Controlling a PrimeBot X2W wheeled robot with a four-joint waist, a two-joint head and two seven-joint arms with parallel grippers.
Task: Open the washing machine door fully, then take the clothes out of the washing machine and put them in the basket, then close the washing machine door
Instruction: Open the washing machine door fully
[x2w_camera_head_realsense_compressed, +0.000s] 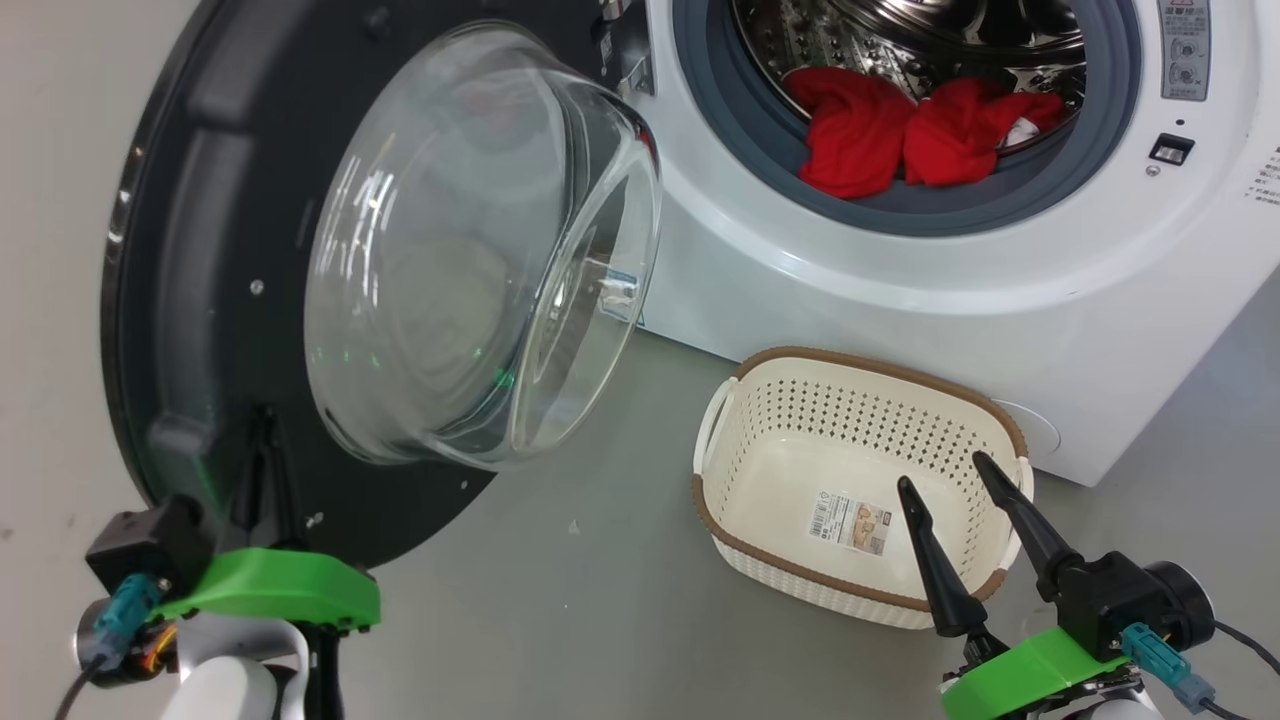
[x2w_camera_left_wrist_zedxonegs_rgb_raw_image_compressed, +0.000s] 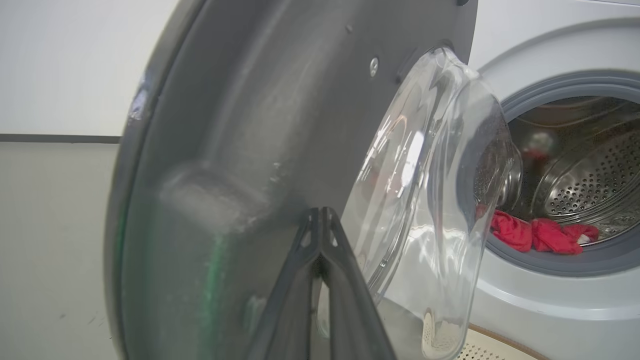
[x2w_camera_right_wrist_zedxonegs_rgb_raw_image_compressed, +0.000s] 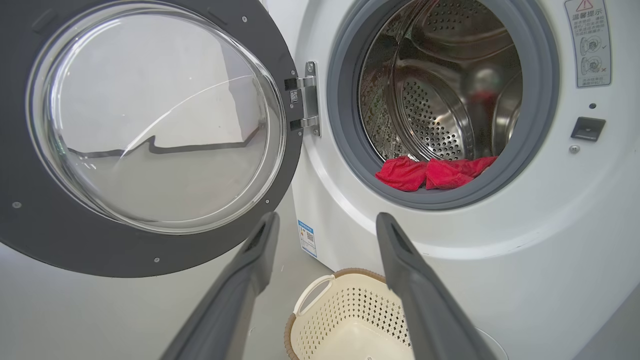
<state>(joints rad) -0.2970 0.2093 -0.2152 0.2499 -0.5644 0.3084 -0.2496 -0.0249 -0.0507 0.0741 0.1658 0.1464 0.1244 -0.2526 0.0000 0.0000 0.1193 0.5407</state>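
Note:
The washing machine door (x2w_camera_head_realsense_compressed: 200, 250) stands swung open to the left, its clear glass bowl (x2w_camera_head_realsense_compressed: 470, 250) bulging toward me. My left gripper (x2w_camera_head_realsense_compressed: 265, 420) is shut with nothing in it, its tips close against the door's dark inner face (x2w_camera_left_wrist_zedxonegs_rgb_raw_image_compressed: 225, 125) below the bowl. Red clothes (x2w_camera_head_realsense_compressed: 900, 135) lie at the front of the steel drum of the white washing machine (x2w_camera_head_realsense_compressed: 900, 280). The cream basket (x2w_camera_head_realsense_compressed: 870, 365) stands empty on the floor before the machine. Well above the basket's near right side hangs my right gripper (x2w_camera_head_realsense_compressed: 942, 472), open and empty. It looks toward the clothes (x2w_camera_right_wrist_zedxonegs_rgb_raw_image_compressed: 430, 172).
The floor (x2w_camera_head_realsense_compressed: 600, 600) is grey, with a pale wall (x2w_camera_left_wrist_zedxonegs_rgb_raw_image_compressed: 60, 60) behind the door. The door hinge (x2w_camera_right_wrist_zedxonegs_rgb_raw_image_compressed: 307, 100) sits left of the grey gasket (x2w_camera_right_wrist_zedxonegs_rgb_raw_image_compressed: 345, 150). A latch socket (x2w_camera_head_realsense_compressed: 1170, 150) and a warning label (x2w_camera_head_realsense_compressed: 1185, 50) are on the machine's right front.

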